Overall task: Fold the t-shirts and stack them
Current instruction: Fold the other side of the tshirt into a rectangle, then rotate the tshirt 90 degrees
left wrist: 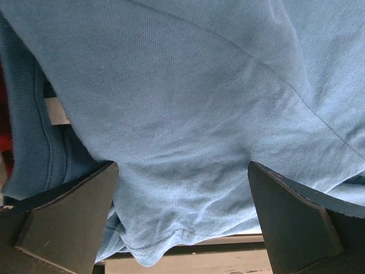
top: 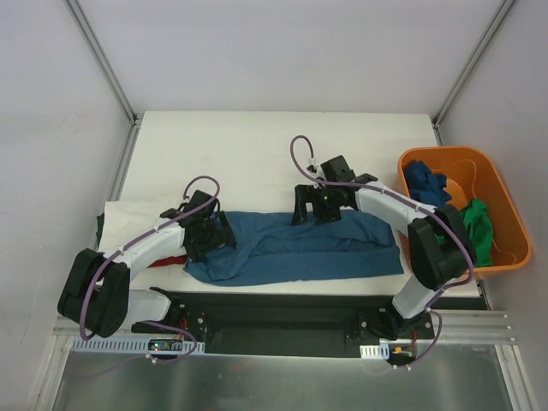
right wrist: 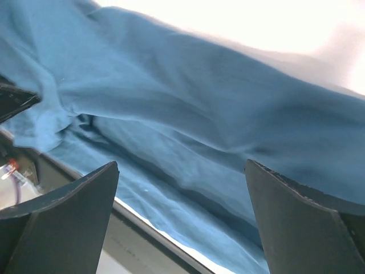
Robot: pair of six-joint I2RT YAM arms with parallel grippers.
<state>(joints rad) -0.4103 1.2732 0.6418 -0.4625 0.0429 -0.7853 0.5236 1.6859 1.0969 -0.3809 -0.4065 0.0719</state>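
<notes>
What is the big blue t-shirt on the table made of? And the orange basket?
The blue t-shirt looks like soft knitted cloth, maybe cotton: matte, fine ribs, wrinkles, a stitched hem. The orange basket looks like hard plastic: smooth, one even colour, stiff moulded rim.

t-shirt (top: 291, 248): on table (top: 248, 145) | basket (top: 507, 204): right of it | shirts (top: 428, 184): in basket

Count, tabletop (top: 257, 154): 1 blue tee (top: 300, 248), 1 white tee (top: 128, 214), 1 red tee (top: 174, 260) (only a sliver visible). 1 orange basket (top: 507, 214) w/ 1 dark blue tee (top: 425, 181) + 1 green tee (top: 478, 229). 2 arms: left end effector (top: 210, 235), right end effector (top: 313, 210).
</notes>
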